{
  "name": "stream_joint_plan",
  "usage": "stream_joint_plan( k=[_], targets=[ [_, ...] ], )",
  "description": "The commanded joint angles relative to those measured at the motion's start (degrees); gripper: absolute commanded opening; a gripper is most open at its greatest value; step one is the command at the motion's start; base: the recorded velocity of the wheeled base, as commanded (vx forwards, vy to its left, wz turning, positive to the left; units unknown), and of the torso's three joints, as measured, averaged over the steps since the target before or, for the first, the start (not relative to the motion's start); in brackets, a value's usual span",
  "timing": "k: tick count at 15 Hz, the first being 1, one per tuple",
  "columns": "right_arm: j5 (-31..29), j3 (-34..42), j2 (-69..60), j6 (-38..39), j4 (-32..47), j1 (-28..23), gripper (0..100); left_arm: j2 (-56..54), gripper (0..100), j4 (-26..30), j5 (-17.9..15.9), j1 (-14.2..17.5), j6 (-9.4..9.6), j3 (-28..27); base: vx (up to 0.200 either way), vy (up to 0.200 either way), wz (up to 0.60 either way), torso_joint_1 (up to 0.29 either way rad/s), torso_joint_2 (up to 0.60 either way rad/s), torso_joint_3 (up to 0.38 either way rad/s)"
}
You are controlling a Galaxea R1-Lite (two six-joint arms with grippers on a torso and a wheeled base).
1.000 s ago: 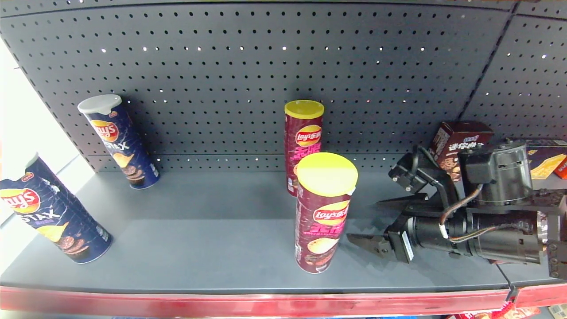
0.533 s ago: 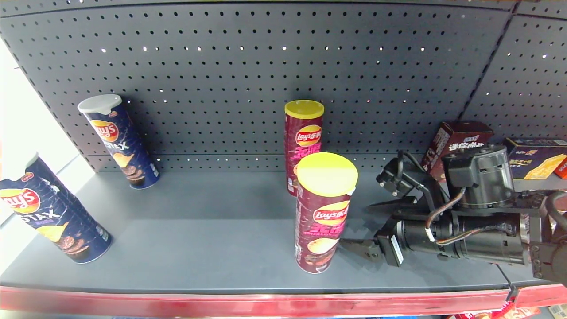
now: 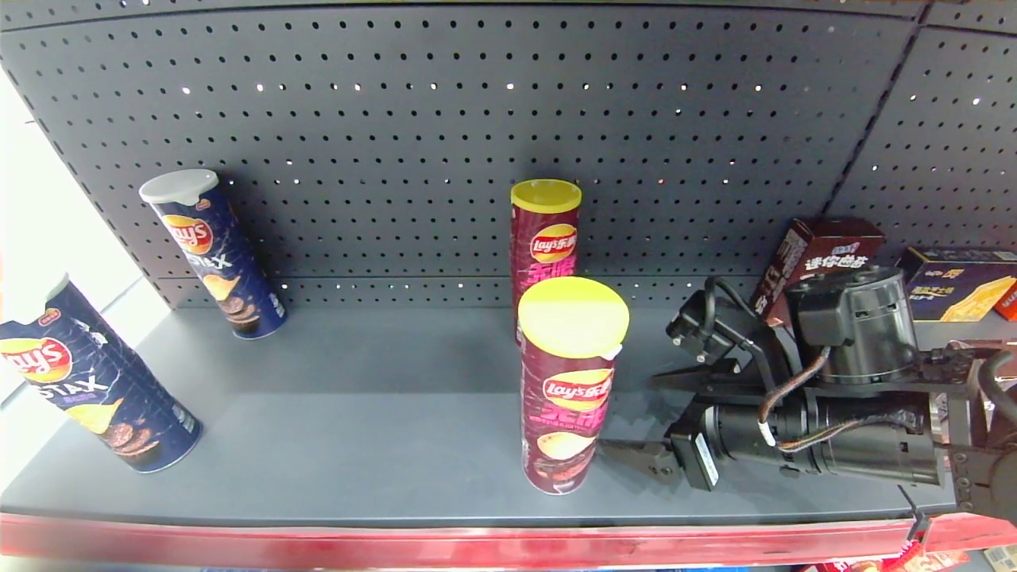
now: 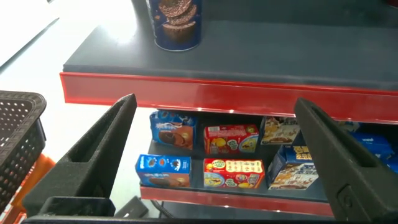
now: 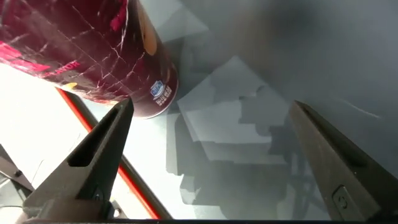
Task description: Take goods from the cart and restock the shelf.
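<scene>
A maroon chips can with a yellow lid (image 3: 570,389) stands upright near the front of the grey shelf (image 3: 357,429). My right gripper (image 3: 630,413) lies low just right of it, open, with its near fingertip at the can's base; whether it touches is unclear. In the right wrist view the same can (image 5: 93,50) sits beside the open right gripper (image 5: 211,106), outside the gap. A second maroon can (image 3: 543,238) stands behind. My left gripper (image 4: 216,102) is open and holds nothing, in front of and below the red shelf edge (image 4: 217,93).
Two blue chips cans (image 3: 214,254) (image 3: 95,389) stand at the shelf's left. Snack boxes (image 3: 818,250) (image 3: 961,282) sit behind my right arm. The pegboard back wall (image 3: 477,119) closes the shelf. A lower shelf holds several small boxes (image 4: 230,155); a black basket (image 4: 18,137) is beside it.
My right gripper has slid left along the shelf toward the front maroon can. That can now stands slightly further left than before.
</scene>
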Motion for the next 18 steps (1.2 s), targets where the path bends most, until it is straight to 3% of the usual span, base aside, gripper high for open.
stream_joint_plan(
  k=[1,18],
  targets=[
    [0.0,0.1,-0.6,0.1,0.0,0.3,100,0.1,100,0.0,0.0,0.0,-0.04,0.0,0.000,0.000,0.00,0.000,0.00,0.000],
    [0.0,1.4,-0.4,0.0,0.0,-0.5,100,0.0,100,0.0,0.1,0.0,-0.13,0.0,0.000,0.000,0.00,0.000,0.00,0.000]
  ],
)
